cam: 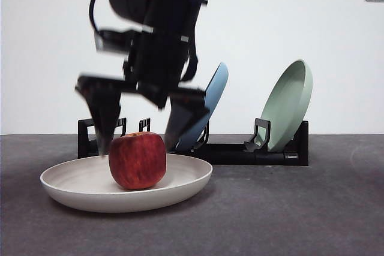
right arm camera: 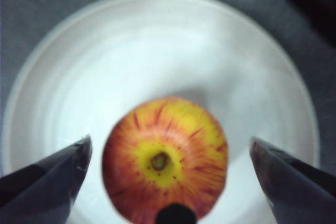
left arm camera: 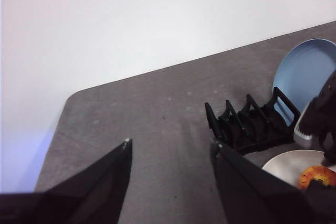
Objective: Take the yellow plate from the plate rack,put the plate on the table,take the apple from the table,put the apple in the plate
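Apple (cam: 137,160): upright in the plate (cam: 78,185) – set down, stem hollow up.
Plate: flat on the table (cam: 300,214), before the rack (cam: 240,153).
Right gripper (cam: 139,130): jaws wide apart astride the apple – released.
Left gripper (left arm camera: 170,153): spread, empty, waiting aside.

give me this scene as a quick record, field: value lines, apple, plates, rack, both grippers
apple: blocky red apple resting in the plate, free of both jaws
plate: wide cream shallow plate flat on the dark grey table
rack: low black slotted plate rack behind, holding a light blue plate and a sage green plate
right gripper: above the apple, jaws open on either side of it
left gripper: open, off to the side over bare table
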